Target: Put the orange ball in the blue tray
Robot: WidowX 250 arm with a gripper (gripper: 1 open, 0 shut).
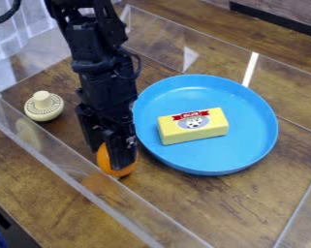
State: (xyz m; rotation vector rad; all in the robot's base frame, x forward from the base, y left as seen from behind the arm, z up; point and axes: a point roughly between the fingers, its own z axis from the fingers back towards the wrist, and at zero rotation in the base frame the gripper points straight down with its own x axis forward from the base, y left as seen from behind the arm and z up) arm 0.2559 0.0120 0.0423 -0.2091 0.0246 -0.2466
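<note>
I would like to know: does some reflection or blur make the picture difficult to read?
In the camera view, pale streaks, probably glare or a clear edge, cross the lower left near the orange ball; the black gripper's details sink into dark; the small print on the yellow block is too coarse to read.

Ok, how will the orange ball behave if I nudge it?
The ball looks round and smooth, so it would probably roll. The nearby tray's raised rim might stop it on that side.
</note>
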